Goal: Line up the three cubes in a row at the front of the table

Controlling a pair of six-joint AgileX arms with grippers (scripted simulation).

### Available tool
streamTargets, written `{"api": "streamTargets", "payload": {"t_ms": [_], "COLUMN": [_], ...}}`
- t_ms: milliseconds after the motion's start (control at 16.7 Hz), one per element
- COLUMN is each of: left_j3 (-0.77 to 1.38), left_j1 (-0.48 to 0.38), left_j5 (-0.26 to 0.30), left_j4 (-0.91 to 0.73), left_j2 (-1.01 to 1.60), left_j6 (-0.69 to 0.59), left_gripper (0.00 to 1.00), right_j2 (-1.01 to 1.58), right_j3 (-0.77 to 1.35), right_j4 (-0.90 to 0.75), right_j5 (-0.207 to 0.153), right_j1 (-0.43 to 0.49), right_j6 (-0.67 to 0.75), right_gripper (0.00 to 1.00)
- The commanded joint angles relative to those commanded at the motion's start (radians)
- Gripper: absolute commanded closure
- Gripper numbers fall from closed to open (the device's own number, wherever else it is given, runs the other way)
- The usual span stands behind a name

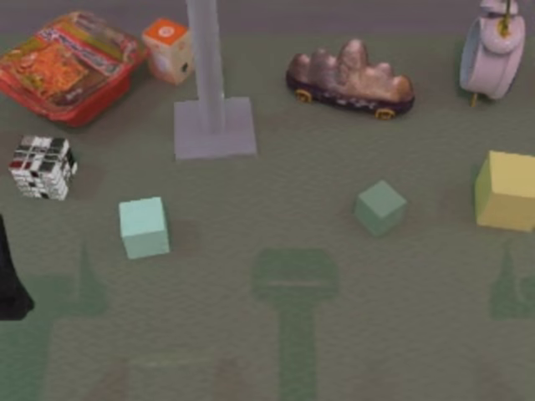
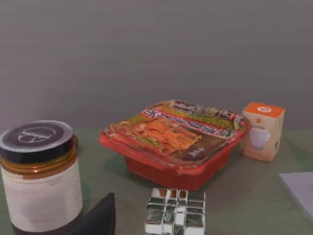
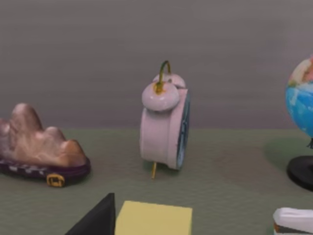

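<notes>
Matte yellow cube [image 1: 506, 191], mint cube [image 1: 144, 227] and green cube [image 1: 380, 207] sit on the grainy table [image 1: 267, 276]; the chequered puzzle cube [image 2: 175, 212] looks glossy.

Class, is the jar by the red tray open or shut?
Shut: the jar wears its dark lid flat on top, in the left wrist view.

The small dull green cube [image 1: 380, 207], the pale mint cube [image 1: 144, 227] and the big yellow cube [image 1: 506, 190] are plain. The puzzle cube [image 1: 42, 167] is chequered black and white, the flat tray pack [image 1: 68, 65] red

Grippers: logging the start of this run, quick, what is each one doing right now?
Left gripper: only a dark tip shows near the chequered cube; fingers cannot be told.
Right gripper: dark tip beside the yellow cube; cannot be told.
</notes>
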State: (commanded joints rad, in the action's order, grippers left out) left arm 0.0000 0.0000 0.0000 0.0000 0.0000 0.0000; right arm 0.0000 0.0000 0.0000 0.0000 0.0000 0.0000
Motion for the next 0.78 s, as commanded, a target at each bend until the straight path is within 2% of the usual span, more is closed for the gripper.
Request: {"api": "streamTargets", "payload": {"t_ms": [360, 540, 780], "left_j3": [0.000, 0.000, 0.000], "left_j1": [0.000, 0.000, 0.000], "left_j5": [0.000, 0.000, 0.000], "left_j4": [0.000, 0.000, 0.000], "left_j2": [0.000, 0.000, 0.000], "left_j6": [0.000, 0.000, 0.000], "left_gripper": [0.00, 0.00, 0.00], "right_j2": [0.101, 0.285, 0.671], "right_j3": [0.102, 0.284, 0.621], "right_j4": [-0.069, -0.183, -0.396], "right_j5": [-0.004, -0.005, -0.002], "right_j1": [0.030, 0.073, 0.146], "right_j6": [-0.009, -0.026, -0.057], "right_gripper": [0.00, 0.00, 0.00]}}
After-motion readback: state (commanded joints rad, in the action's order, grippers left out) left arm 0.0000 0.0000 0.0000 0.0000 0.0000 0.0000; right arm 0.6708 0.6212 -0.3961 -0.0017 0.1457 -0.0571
